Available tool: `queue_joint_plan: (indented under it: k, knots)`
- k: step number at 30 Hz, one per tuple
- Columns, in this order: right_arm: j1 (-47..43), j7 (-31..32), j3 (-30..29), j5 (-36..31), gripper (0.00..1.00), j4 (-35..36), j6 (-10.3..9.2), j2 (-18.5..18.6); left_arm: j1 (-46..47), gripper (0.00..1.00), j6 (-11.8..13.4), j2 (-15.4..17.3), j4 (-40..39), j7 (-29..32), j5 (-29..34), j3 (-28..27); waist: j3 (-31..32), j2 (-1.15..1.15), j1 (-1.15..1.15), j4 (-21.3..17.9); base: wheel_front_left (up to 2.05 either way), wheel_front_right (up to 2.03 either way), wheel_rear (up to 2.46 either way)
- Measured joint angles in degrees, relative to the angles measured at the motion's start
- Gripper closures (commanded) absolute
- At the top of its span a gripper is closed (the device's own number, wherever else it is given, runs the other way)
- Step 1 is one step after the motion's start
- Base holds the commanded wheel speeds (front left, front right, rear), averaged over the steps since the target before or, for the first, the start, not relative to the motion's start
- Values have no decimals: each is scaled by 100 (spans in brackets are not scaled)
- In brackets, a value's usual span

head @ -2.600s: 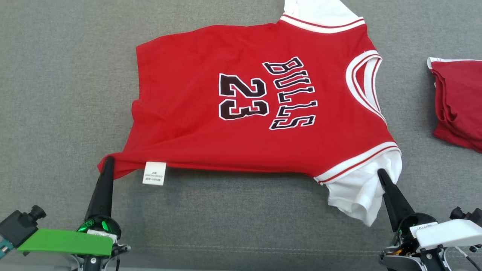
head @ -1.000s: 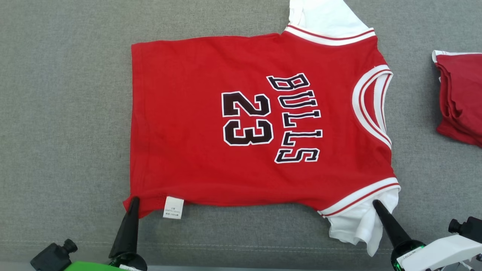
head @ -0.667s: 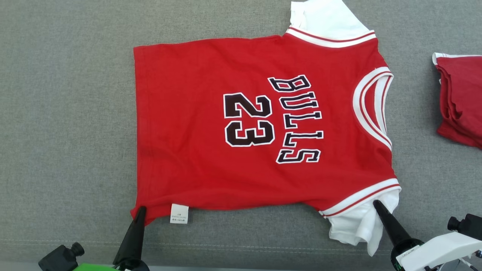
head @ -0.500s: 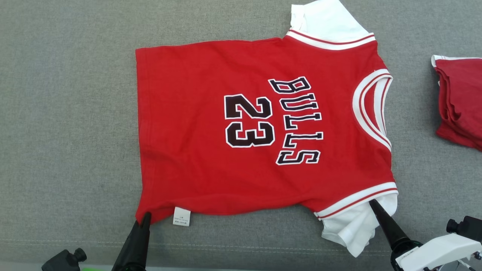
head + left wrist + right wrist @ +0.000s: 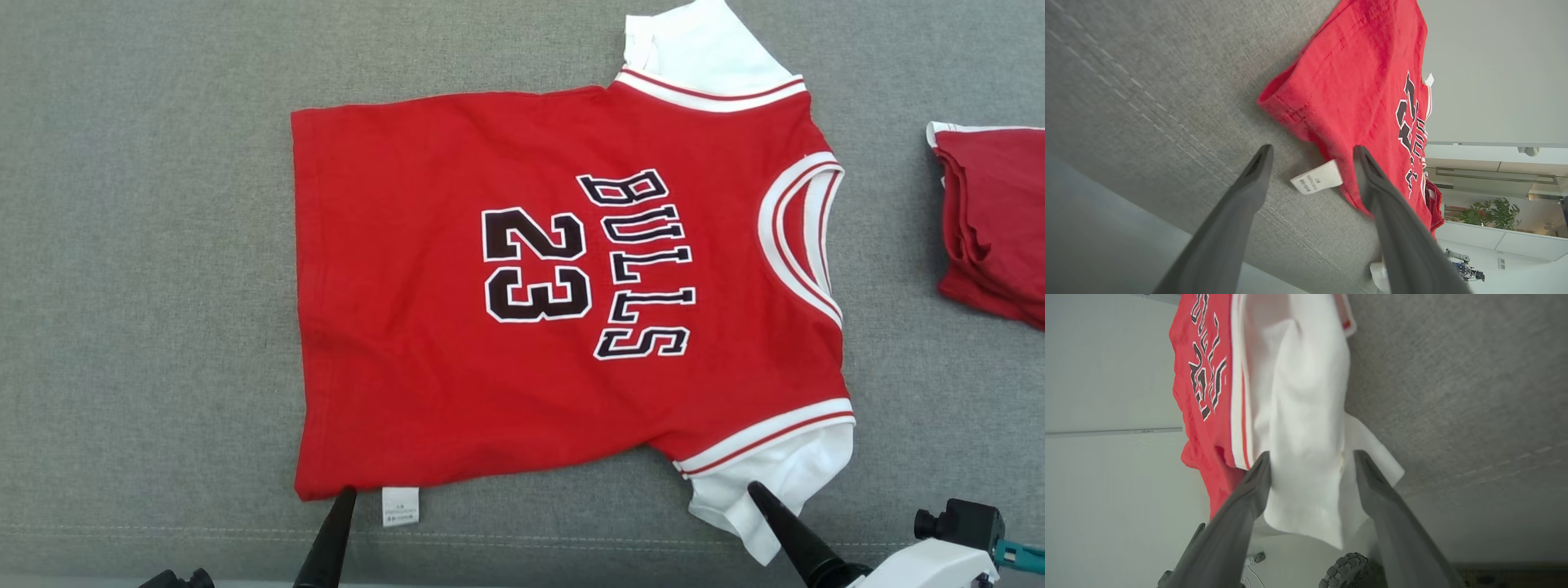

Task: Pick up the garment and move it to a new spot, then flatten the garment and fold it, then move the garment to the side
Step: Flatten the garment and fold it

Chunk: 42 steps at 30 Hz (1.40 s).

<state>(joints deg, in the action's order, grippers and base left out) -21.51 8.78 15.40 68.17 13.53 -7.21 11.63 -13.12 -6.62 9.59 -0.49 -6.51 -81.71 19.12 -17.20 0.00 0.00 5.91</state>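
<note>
Seam: a stitched line (image 5: 571, 542) runs across the grey cushion (image 5: 147, 286) close to its front edge.
Left gripper: the left gripper (image 5: 1310, 153) has its tips just past the seam. Its fingers are spread wide and grip nothing. In the left wrist view the care tag lies in the gap between them.
Right gripper: the right gripper (image 5: 1310, 457) is also at the seam, toward its right end. Its fingers stand wide apart on either side of the near sleeve, and the cloth is not pinched.
Care tag: the white care tag (image 5: 400, 506) sits just beyond the seam, sticking out from the garment's near edge.
Near sleeve: the white near sleeve (image 5: 784, 482) is rumpled, and its tip reaches the seam.
Garment: the red jersey (image 5: 408, 327) lies spread flat on the cushion beyond the seam. Its near edge runs roughly along the seam, with the hem to the left and the neck to the right. "23" and "BULLS" face up.
Far sleeve: the white far sleeve (image 5: 694, 49) is on the side farthest from the seam.
Other garment: a folded red pile (image 5: 992, 220) lies well beyond the seam's right end, apart from the jersey.
</note>
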Motion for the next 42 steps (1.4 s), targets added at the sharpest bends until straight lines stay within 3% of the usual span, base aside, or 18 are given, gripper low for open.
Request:
queue_joint_plan:
  k: [4, 5, 6, 7, 8, 11, 13, 17, 29, 30, 31, 32, 34, 35, 42]
  knots:
    - [-38, 46, 31, 0, 0, -10, 12, 16, -13, 0, 0, -41, -8, 44, -148, -24, -10, 0, 0, -22, 0, 0, 0]
    - [-38, 60, 31, 1, 10, -9, 13, 16, -12, 0, -1, -90, -25, 46, -261, -41, -11, 0, 0, -25, 0, 0, 0]
    - [-42, 60, 31, 3, 30, -9, 13, 16, -12, 0, -1, -138, -44, 53, -336, -46, -13, 0, 0, -28, 0, 0, 0]
    - [-43, 60, 30, 4, 30, -9, 13, 18, -12, 0, -1, -169, -57, 78, -355, -44, -16, 0, 0, -31, 0, 0, 0]
    - [-43, 60, 29, 5, 48, -10, 13, 19, -10, 0, -1, -172, -69, 94, -367, -46, -19, 0, 0, -34, 0, 0, 0]
    - [-43, 75, 20, 7, 64, -11, 14, 27, -8, 0, -2, -160, -48, 126, -369, -78, -32, 0, 0, -45, 0, 0, 0]
    - [-44, 85, 0, 7, 65, -11, 14, 37, -4, 0, -23, -155, 1, 145, -380, -100, -41, 0, 0, -52, 0, 0, 0]
    - [-45, 85, -27, 36, 58, -16, 14, 58, 24, 0, -27, -156, 120, 145, -442, -176, -62, 0, 0, -60, 0, 0, 0]
    - [-40, 93, 10, 68, 56, -26, 64, 35, 513, 0, -45, -285, 292, 151, -534, -151, -113, 0, 0, -89, 0, 0, 0]
    - [-40, 93, 19, 101, 55, -31, 65, 21, 541, 13, -45, -313, 290, 151, -534, -133, -117, 0, 0, -93, 0, 0, 0]
    - [-40, 109, 38, 115, 55, -34, 69, 16, 560, 41, -45, -328, 289, 151, -534, -109, -122, 0, 0, -97, 0, 0, 0]
    - [-40, 137, 53, 118, 56, -35, 80, 16, 577, 56, -45, -336, 291, 158, -534, -79, -127, 0, 0, -102, 0, 0, 0]
    - [-40, 137, 62, 118, 74, -48, 81, 20, 607, 86, -45, -344, 292, 177, -534, -47, -137, 0, 0, -113, 0, 0, 0]
    - [-40, 137, 62, 118, 97, -58, 81, 22, 615, 100, -45, -346, 293, 177, -534, -43, -141, 0, 0, -120, 0, 0, 0]
    - [-41, 213, 55, 328, 100, -19, 219, 2, 679, 100, -46, -355, 135, 177, -534, -29, -151, 0, 0, -149, 0, 0, 0]
